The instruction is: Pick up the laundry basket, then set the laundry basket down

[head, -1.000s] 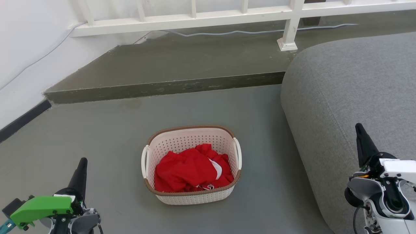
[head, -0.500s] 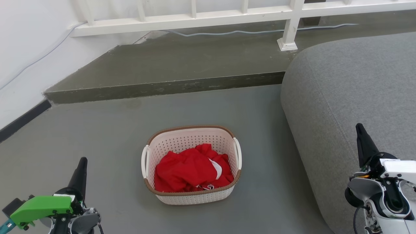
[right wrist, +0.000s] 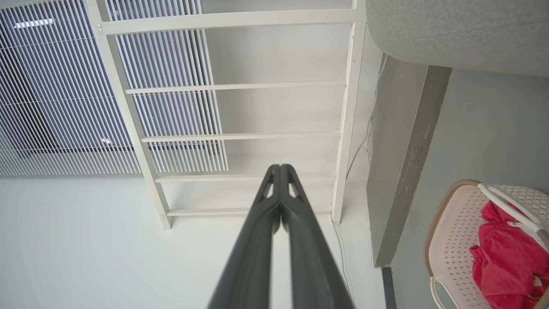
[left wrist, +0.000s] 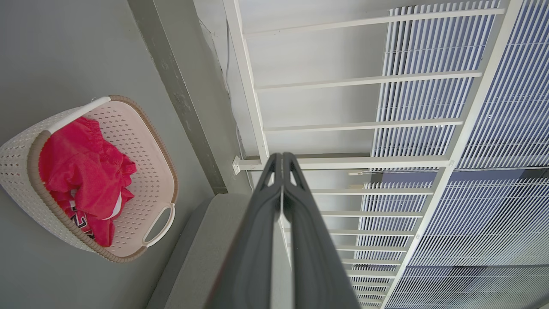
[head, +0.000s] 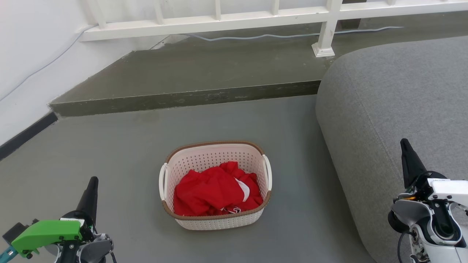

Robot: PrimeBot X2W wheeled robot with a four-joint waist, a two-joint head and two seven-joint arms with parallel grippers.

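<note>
Grey floor point(head: 109, 153), laundry basket point(head: 219, 221) ahead between left claw point(head: 91, 187) and right claw point(head: 406, 153), both pressed together, empty. Probably light, stiff plastic; best grabbed by white side handles point(head: 161, 181).

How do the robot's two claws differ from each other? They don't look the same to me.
The left claw sits on a bright green mount; the right claw sits on a white mount. The left claw shows against bare floor, the right claw against the grey sofa. Both are dark, shut, holding nothing, and apart from the laundry basket.
</note>
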